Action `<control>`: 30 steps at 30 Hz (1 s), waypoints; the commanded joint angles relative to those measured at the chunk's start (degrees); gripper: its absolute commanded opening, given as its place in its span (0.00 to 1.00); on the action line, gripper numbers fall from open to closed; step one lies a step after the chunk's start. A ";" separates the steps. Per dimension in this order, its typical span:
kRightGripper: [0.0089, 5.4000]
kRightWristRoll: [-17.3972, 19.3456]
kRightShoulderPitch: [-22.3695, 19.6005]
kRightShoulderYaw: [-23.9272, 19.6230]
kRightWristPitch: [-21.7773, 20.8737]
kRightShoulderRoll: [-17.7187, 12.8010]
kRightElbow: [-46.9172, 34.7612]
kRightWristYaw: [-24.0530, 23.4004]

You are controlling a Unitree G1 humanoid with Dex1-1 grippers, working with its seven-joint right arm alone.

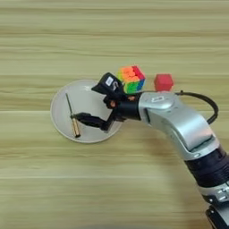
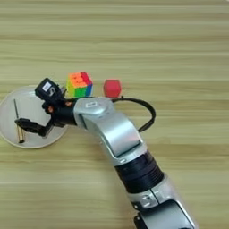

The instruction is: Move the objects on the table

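From my seat I see the right arm (image 1: 179, 120) reaching in from the near right, its gripper (image 1: 96, 105) spread open over the round pale grey plate (image 1: 60, 105). One black finger (image 1: 89, 120) lies low by the screwdriver (image 1: 71, 115), which rests on the plate's left half, amber handle toward the near side. I see nothing held between the fingers. The puzzle cube (image 1: 132, 79) sits just beyond the wrist on the table (image 1: 112, 36), the red cube (image 1: 163, 82) just right of it.
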 commanded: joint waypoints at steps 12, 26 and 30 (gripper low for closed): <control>1.00 -4.71 -7.47 2.19 -7.01 8.21 15.18 -4.06; 0.86 -8.71 -8.41 3.13 -11.25 11.05 21.01 -4.59; 0.79 -9.80 -8.48 3.55 -11.81 11.28 22.11 -4.30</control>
